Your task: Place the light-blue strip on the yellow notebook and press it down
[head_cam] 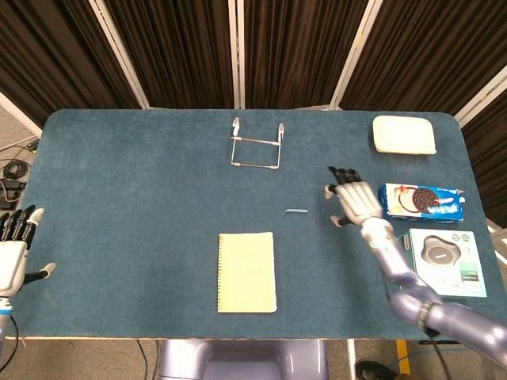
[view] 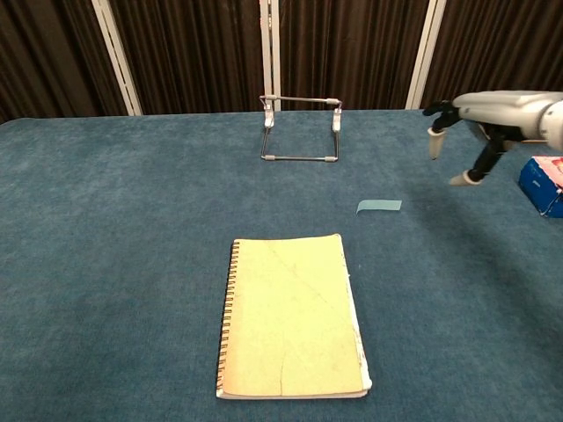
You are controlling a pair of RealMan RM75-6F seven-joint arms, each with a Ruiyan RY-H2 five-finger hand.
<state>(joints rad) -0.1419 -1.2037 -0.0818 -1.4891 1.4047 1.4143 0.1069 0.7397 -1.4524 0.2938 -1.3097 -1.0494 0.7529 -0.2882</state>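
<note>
The light-blue strip (head_cam: 295, 211) lay flat on the blue tabletop (head_cam: 142, 198) near its middle, a little toward the right edge, one end curled up slightly in the chest view. The yellow notebook (head_cam: 246, 271) sat closed near the front edge, spiral binding on its left side, apart from the strip and nearer the front than it.

The right robot hand (head_cam: 356, 198) hovered above the tabletop to the right of the strip, fingers spread apart, holding nothing, not touching the strip. The left robot hand (head_cam: 13, 253) was at the front-left corner, over the tabletop by its left edge, fingers extended and apart, empty.

A wire stand (head_cam: 257, 146) stood upright toward the back edge, near the centre. A cream lidded container (head_cam: 404, 134) sat in the back-right corner. A blue cookie pack (head_cam: 422, 201) lay by the right edge, with a teal box (head_cam: 445, 261) just in front of it toward the front-right corner.
</note>
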